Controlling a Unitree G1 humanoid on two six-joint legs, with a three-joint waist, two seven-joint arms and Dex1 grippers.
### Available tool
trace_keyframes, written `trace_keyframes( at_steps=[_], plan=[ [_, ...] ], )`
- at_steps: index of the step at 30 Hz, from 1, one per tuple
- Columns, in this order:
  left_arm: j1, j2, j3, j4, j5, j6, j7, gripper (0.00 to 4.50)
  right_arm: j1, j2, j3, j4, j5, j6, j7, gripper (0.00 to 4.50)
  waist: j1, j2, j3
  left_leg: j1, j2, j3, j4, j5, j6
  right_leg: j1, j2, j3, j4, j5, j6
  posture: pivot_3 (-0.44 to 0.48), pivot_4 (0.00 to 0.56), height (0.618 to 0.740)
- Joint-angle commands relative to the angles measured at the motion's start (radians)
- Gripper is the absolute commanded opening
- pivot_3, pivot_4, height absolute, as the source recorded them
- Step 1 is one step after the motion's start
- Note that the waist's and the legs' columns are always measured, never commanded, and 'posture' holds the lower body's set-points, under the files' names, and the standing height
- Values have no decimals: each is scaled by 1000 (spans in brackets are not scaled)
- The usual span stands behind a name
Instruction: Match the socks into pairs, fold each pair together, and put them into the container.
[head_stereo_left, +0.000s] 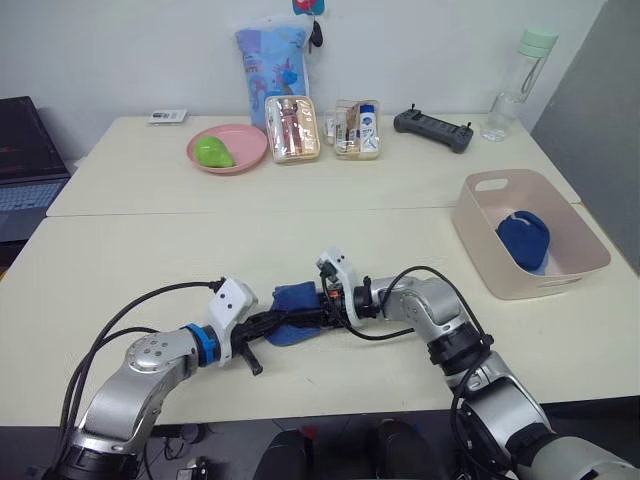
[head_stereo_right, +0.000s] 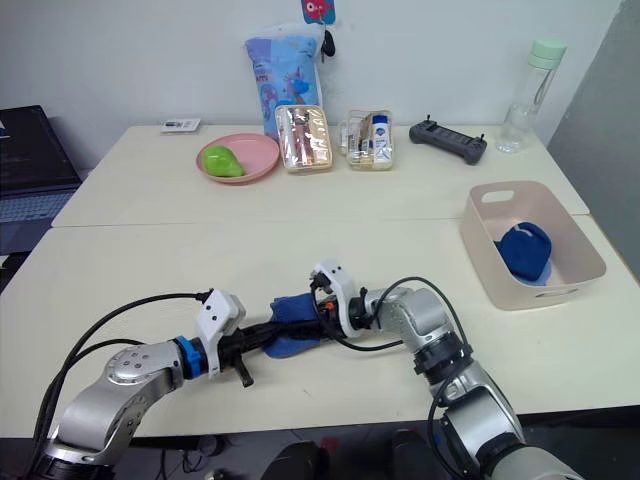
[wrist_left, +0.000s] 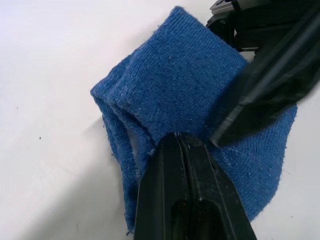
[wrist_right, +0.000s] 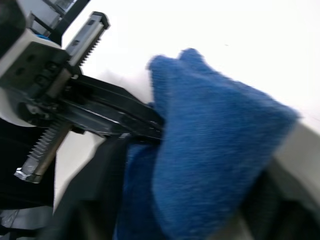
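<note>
Both grippers meet over a medium-blue sock pair (head_stereo_left: 292, 310) at the table's (head_stereo_left: 150, 250) near edge (another bundle (head_stereo_left: 523, 240) already lies in the container (head_stereo_left: 480, 235)); the left gripper (wrist_left: 186, 145) is pinched onto the fabric, the right gripper is partly open, though whether it is closing cannot be told, and a tidy fold likely depends on keeping both layers aligned

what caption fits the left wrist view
Left end effector shut on a blue sock lying on the table.

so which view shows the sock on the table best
The left wrist view: the sock lies unblurred, its knit and folded edge plain. The eye views show it small between the grippers; the right wrist view shows it blurred.
</note>
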Motion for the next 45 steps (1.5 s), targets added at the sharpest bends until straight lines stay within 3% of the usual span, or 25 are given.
trace_keyframes(
  at_steps=[1, 5, 7, 9, 16, 19, 22, 25, 28, 30, 34, 40, 45],
  plan=[
    [12, -3, 22, -28, -18, 9, -2, 0, 4, 7, 4, 3, 1, 4, 13, 1694, 0, 0, 0, 0, 0, 0, 0, 0, 0, 0, 0, 0, 0, 0, 0, 0, 150, 740],
    [7, -1, 45, -39, -51, 23, -12, 0, 7, 7, -6, -4, 5, 4, 8, 381, 0, 0, 0, 0, 0, 0, 0, 0, 0, 0, 0, 0, 0, 0, 0, 0, 150, 740],
    [-3, 4, 67, -51, -85, 34, -28, 0, 5, 3, -22, -14, 9, 5, 4, 202, 0, 0, 0, 0, 0, 0, 0, 0, 0, 0, 0, 0, 0, 0, 0, 0, 150, 740],
    [-39, 10, 114, -86, -170, 85, -38, 390, -6, -13, -64, -52, 32, 25, 0, 202, 2, 0, 0, 0, 0, 0, 0, 0, 0, 0, 0, 0, 0, 0, 0, 0, 150, 740],
    [-232, 11, 235, -152, -422, 283, 32, 2553, -56, -141, -240, -226, 87, 79, -40, 202, 8, 0, 1, -3, -1, -1, 1, 0, 0, -1, -1, -1, -1, 0, 0, 0, 150, 740],
    [-423, -34, 223, -169, -501, 337, 120, 3486, -111, -279, -325, -290, 92, 77, -34, 202, 19, -2, 3, -4, -2, -3, 3, 0, 0, 0, -1, -2, 0, 0, 0, 0, 150, 740],
    [-523, -58, 177, -177, -500, 353, 155, 4494, -164, -375, -362, -276, 72, 41, -35, 202, 15, -2, 3, -5, -3, -2, 3, 0, 0, 0, -1, -1, -1, 0, 1, 0, 150, 740],
    [-632, -118, 109, -151, -432, 304, 189, 4500, -235, -557, -339, -182, -62, -172, 15, 202, 7, -2, 3, -4, -3, 0, 1, 0, 0, 0, -1, 1, -2, 0, 2, 0, 150, 740],
    [-703, -197, 52, -120, -388, 267, 221, 4500, -341, -721, -274, 17, -248, -456, 35, 202, 8, -2, 5, -5, -3, 2, 1, 0, 0, -1, -1, 1, -3, 0, 2, 0, 150, 740],
    [-716, -220, 35, -109, -359, 252, 232, 4500, -379, -754, -247, 100, -305, -560, 43, 202, 5, -2, 5, -5, -3, 3, 1, 0, 0, -1, -1, 3, -3, 0, 2, 0, 150, 740],
    [-713, -292, -36, -121, -338, 238, 231, 4500, -442, -879, -114, 374, -581, -968, -19, 202, 3, -3, 5, -3, -1, 5, 0, 0, 0, -1, 0, 4, -2, 0, 2, 0, 150, 740],
    [-661, -305, -65, -163, -327, 247, 235, 4500, -431, -939, -22, 560, -773, -1257, -82, 202, 4, -3, 7, -3, -2, 8, 1, 2, -3, -1, 0, 7, -2, 0, 2, 0, 150, 740],
    [-603, -312, -83, -220, -337, 267, 246, 4500, -379, -962, -43, 574, -788, -1293, -52, 202, 6, -3, 7, -3, -2, 7, 1, 3, -4, -1, 0, 7, -2, 0, 1, 0, 150, 740]
  ],
)
